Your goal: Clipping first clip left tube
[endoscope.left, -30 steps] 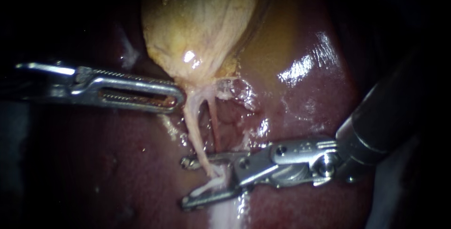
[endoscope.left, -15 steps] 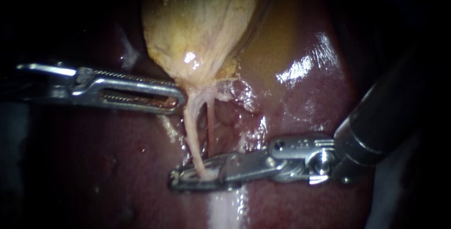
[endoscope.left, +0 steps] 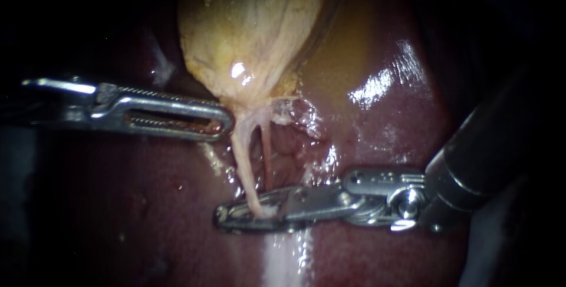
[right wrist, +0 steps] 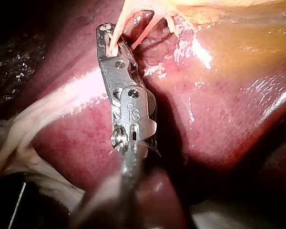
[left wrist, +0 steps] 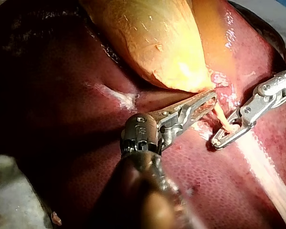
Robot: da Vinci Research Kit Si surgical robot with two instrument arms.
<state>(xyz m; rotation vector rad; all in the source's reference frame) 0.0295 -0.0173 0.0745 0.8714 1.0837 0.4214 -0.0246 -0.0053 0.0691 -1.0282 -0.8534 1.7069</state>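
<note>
Bench, endoscope view: my right instrument (endoscope.left: 221,217) sat low over the liver (endoscope.left: 383,134), shaft from the right, w/ its jaws squeezed narrow on the left tube (endoscope.left: 243,166), one jaw each side, near the tube's lower end. The left tube, thicker & paler of the two, ran nearly straight down from the gallbladder (endoscope.left: 253,27) neck to that grip. The right tube (endoscope.left: 266,154), thinner & redder, ran just beside it & passed behind the jaws, outside them. My left instrument (endoscope.left: 224,123) lay level, shaft from the left, tip touching the gallbladder neck where both tubes started; whether it gripped tissue there I couldn't tell. The two instruments were well apart, w/ the tubes' length btwn them. A pale strip (endoscope.left: 283,263) lay on the liver under the right instrument's jaws & ran to the view's lower edge. Right wrist view: the left tube entered btwn my jaws near their tips; the right tube passed alongside one jaw, not in it. Left wrist view: the left instrument's tip sat just beside the gallbladder's narrow end, w/ the right instrument ahead of it, clamped across the tube.
</note>
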